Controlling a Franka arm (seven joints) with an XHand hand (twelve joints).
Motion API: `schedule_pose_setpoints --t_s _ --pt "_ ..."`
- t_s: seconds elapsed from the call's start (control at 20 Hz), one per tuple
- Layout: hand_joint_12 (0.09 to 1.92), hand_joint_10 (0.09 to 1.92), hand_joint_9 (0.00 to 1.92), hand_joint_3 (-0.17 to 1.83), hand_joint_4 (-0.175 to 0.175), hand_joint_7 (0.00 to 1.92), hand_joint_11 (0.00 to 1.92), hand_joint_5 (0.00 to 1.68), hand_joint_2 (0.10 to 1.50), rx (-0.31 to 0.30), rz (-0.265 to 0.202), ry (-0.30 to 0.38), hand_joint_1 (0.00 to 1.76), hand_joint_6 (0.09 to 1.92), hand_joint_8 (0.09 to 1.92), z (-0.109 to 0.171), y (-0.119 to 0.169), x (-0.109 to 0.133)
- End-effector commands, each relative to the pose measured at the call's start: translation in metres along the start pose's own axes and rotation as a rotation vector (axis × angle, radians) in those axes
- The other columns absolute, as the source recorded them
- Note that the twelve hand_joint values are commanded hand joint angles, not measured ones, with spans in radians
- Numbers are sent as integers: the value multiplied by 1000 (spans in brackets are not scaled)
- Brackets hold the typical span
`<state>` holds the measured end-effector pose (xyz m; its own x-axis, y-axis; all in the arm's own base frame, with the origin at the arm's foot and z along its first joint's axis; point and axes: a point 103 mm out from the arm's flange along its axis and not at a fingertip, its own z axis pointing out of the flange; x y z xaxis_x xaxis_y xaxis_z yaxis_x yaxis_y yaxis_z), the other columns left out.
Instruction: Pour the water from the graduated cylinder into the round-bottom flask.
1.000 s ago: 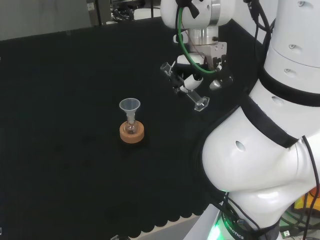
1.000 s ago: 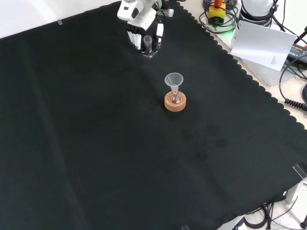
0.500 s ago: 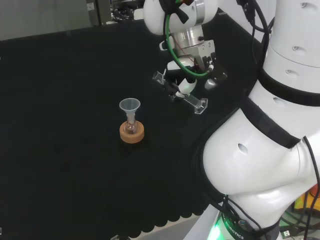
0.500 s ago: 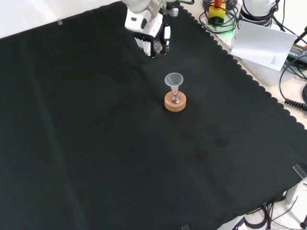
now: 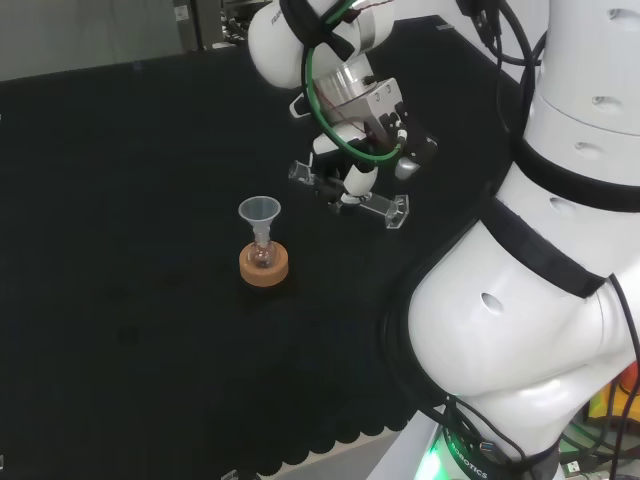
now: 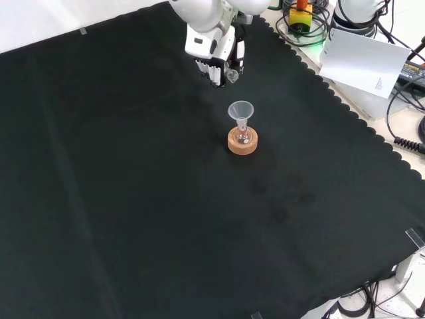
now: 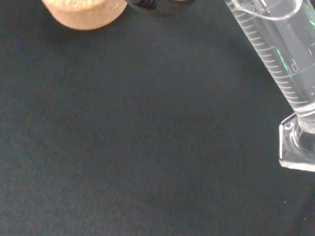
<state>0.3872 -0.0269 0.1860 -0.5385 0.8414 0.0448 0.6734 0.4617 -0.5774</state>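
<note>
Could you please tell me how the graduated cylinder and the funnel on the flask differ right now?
The clear graduated cylinder is carried in the robot hand, off the cloth and strongly tilted; the clear cone-shaped funnel stands upright in the small flask on its cork ring stand. The cylinder is a long marked tube with a flat foot; the funnel is short and flares wide. Both are transparent.
</note>
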Motion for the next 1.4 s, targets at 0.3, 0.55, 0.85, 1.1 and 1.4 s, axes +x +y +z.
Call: schedule_pose_setpoints --t_s 0.3,0.55,0.85,1.1,1.4 --pt "758 87 1443 -1 -175 982 1285 943 1126 124 -4 -45 1253 1043 1035 -6 14 12" --pt "754 87 1445 -1 -175 983 1285 944 1125 177 -1 -60 1254 1041 1033 -10 21 16" --pt "752 87 1446 -1 -175 984 1285 945 1125 234 9 -90 1254 1040 1031 -13 22 18" --pt "726 87 1456 2 -173 1193 1295 935 1141 261 12 -110 1155 1074 521 -17 21 22" --pt "714 87 1467 13 -174 1207 1301 942 1132 308 25 -157 1153 1065 489 -25 18 30"
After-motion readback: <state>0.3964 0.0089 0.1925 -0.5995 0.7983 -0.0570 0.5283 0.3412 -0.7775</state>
